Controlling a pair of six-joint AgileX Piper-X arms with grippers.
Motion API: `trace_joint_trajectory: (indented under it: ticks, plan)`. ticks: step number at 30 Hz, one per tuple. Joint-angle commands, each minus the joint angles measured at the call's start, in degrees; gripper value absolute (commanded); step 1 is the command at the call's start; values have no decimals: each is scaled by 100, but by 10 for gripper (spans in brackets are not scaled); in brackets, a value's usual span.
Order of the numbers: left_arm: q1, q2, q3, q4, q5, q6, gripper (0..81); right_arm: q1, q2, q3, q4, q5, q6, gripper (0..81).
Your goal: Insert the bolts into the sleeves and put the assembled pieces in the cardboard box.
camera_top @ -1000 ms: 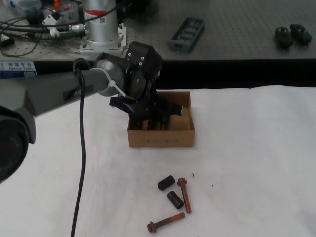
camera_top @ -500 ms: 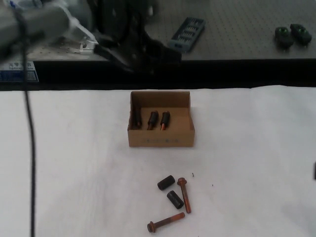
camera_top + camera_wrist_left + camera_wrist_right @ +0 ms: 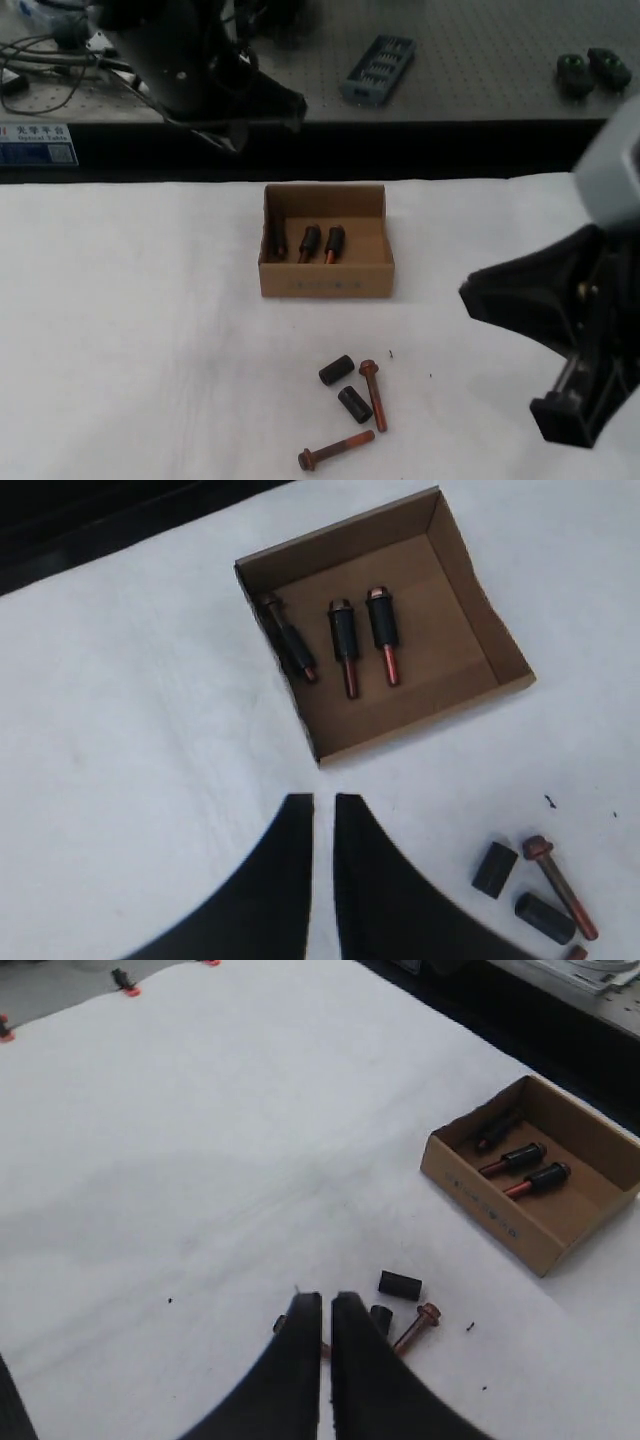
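Observation:
The cardboard box (image 3: 325, 282) stands mid-bench with three assembled bolt-and-sleeve pieces (image 3: 321, 242) lying inside. In front of it lie two loose black sleeves (image 3: 337, 370) (image 3: 354, 404) and two copper bolts (image 3: 373, 395) (image 3: 335, 451). My left arm (image 3: 195, 65) hangs high behind the box. Its gripper (image 3: 323, 802) is shut and empty. My right arm (image 3: 565, 320) is high at the right. Its gripper (image 3: 326, 1302) is shut and empty, hovering to the right of the loose sleeves (image 3: 399, 1284) and a bolt (image 3: 417, 1327).
White cloth (image 3: 130, 340) covers the bench, with open room to the left and right of the parts. Behind it, a dark perforated table carries cables, a metal post base (image 3: 205, 60), a blue rack (image 3: 378, 66) and two dark knobs (image 3: 593, 70).
The left arm has lifted up and back out of the box, leaving three pieces inside. The right arm has come into the high view from the right.

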Motion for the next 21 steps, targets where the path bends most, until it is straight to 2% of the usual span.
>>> trace_joint_trajectory:
  ticks: [1,4,7,11,16,21]
  plan:
    - [116,-638,740,-137,-104,-54,57,-81,68,-97,117,-323,-330,28]
    - [219,-1198,1620,-484,-71,-269,57,-325,404,-221,361,-508,-640,177]
    - [290,-1856,2586,-932,-55,-306,57,-408,725,-277,407,-485,-1182,271]
    - [302,-2895,3863,-1361,-56,-306,57,-381,1302,-383,439,-485,-1918,272]
    - [302,-4087,5026,-1601,-104,-306,57,-358,2193,-704,686,-442,-2384,272]
    - [302,-5283,5925,-1605,-104,-254,57,-198,3115,-1166,1084,-291,-3445,272]
